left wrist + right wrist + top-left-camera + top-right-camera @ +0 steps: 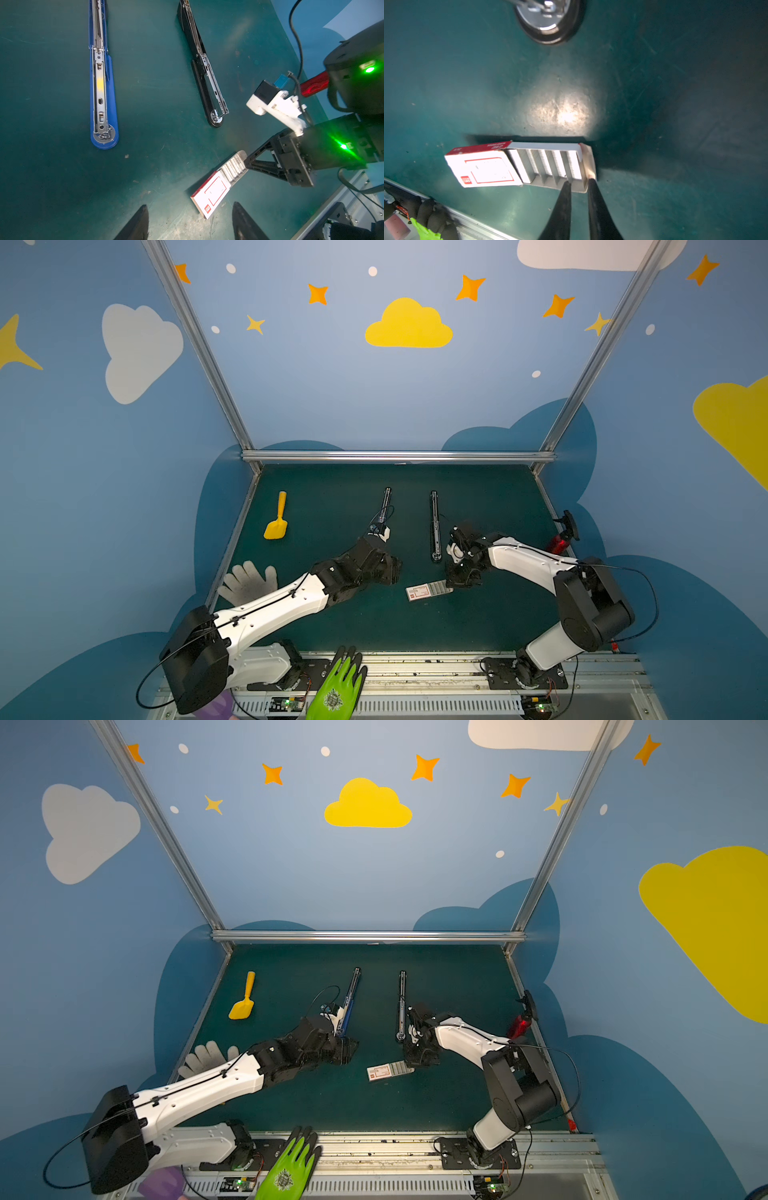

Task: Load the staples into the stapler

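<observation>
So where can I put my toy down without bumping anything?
Bare mat lies between the yellow scoop and the blue stapler, and along the front, between the staple box and the metal rail. It's crowded around the box, where both arms' jaws are.

The dark green worktop point(374, 626) is scratched and worn pale in places. A yellow plastic scoop point(276, 522) lies toward the back left corner. In the middle two staplers lie opened flat, side by side but apart, pointing to the back edge: a blue stapler point(101, 93) and a black stapler point(434, 526). Toward the front edge from the black one lies the staple box point(428, 591), with its tray drawn out. A grey glove point(249, 580) lies over the left edge.
</observation>
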Action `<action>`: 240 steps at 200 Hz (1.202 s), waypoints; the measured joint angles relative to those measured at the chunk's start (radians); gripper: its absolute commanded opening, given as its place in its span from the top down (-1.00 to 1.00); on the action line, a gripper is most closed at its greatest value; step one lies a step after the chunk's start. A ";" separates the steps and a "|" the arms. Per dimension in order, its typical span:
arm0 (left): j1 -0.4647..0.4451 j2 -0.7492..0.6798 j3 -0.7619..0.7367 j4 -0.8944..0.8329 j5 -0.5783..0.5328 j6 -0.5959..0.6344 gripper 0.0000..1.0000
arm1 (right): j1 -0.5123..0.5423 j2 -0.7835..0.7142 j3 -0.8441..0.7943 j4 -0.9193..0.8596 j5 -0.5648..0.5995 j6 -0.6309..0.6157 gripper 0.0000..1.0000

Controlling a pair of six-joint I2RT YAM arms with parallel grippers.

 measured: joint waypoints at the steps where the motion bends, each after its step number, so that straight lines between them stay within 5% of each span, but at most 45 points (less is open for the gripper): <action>1: 0.000 0.000 0.000 0.000 0.000 0.000 -0.26 | 0.000 0.000 0.000 0.000 0.000 0.000 0.64; 240: 0.000 0.001 -0.005 0.000 0.005 -0.027 -0.23 | 0.031 0.058 0.033 -0.005 0.045 -0.004 0.77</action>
